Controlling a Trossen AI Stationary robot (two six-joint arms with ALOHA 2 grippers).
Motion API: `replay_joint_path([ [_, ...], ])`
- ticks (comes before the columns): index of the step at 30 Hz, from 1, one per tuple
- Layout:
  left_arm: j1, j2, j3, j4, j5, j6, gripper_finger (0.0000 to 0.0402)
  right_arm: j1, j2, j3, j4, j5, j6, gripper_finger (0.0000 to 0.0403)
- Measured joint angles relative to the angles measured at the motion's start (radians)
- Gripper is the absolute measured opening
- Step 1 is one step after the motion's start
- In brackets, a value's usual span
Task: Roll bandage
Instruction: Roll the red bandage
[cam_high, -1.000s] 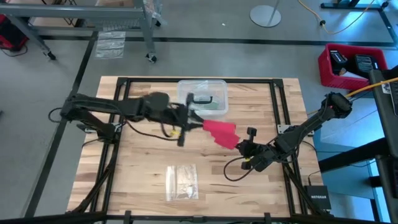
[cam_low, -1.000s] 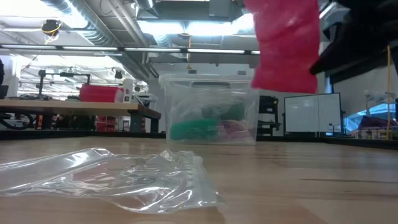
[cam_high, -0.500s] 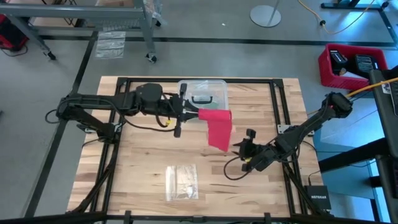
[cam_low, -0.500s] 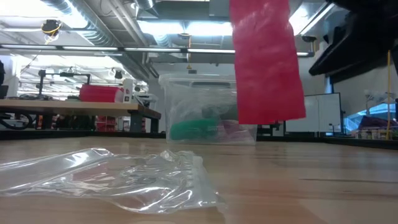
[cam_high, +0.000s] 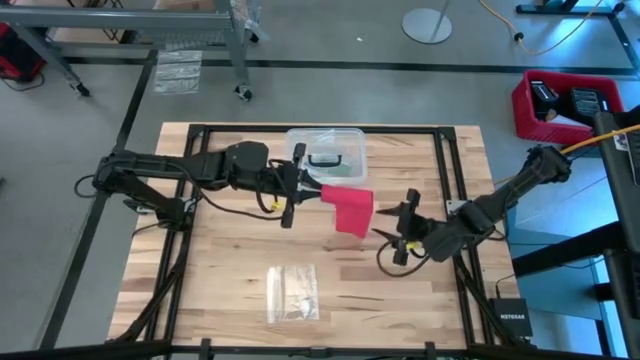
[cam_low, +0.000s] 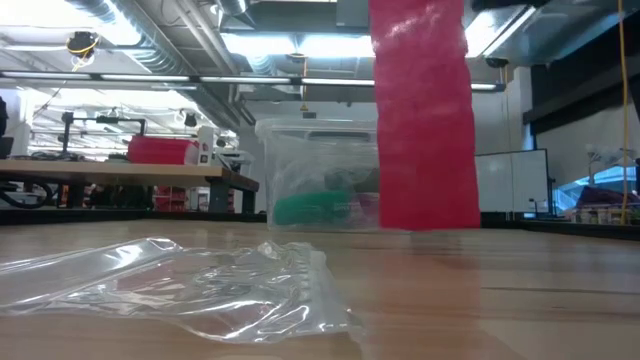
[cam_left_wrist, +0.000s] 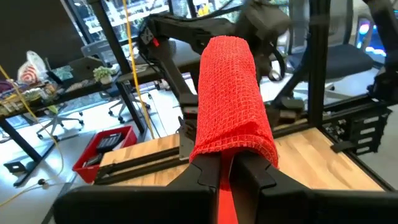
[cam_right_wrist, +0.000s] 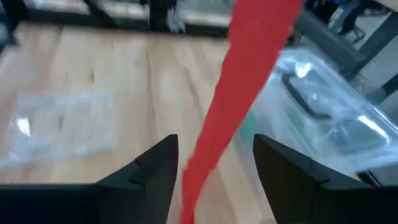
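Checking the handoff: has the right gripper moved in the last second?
Yes. The right gripper let go of the bandage and shifted slightly toward the table's far edge.

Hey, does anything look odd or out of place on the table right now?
Only the red bandage: it is unrolled, hanging over the table from the shut left gripper. The open right gripper sits beside it, not holding it. The clear box and plastic bag look undisturbed.

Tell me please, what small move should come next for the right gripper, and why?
Probably close the right gripper on the hanging bandage: its fingers stand open beside the upper part, while the left gripper pinches the top.
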Motion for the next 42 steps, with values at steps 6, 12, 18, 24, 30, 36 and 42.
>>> replay_joint_path([
  [6, -0.004, 0.004, 0.000, 0.002, -0.001, -0.015, 0.0011, -0.056, -0.011, -0.050, 0.163, -0.050, -0.041, 0.0214],
  [12, -0.018, 0.004, 0.000, 0.002, 0.000, -0.017, 0.0011, -0.129, 0.006, -0.106, 0.299, -0.108, -0.127, 0.0214],
  [18, -0.024, 0.004, 0.000, 0.002, -0.001, -0.023, 0.0011, -0.153, 0.005, -0.133, 0.406, -0.152, -0.246, 0.0207],
  [24, -0.024, 0.004, 0.000, -0.001, -0.001, -0.026, 0.0011, -0.152, 0.005, -0.133, 0.411, -0.125, -0.285, 0.0116],
  [30, -0.024, 0.004, 0.000, -0.010, 0.042, -0.055, 0.0011, -0.151, 0.004, -0.133, 0.393, 0.017, -0.382, 0.0014],
  [36, -0.023, 0.004, 0.000, -0.027, 0.218, -0.128, 0.0011, -0.182, 0.002, -0.133, 0.252, 0.292, -0.494, 0.0006],
  [42, -0.048, 0.001, 0.000, -0.015, 0.345, -0.121, 0.0011, -0.275, 0.002, -0.132, 0.124, 0.268, -0.435, 0.0004],
])
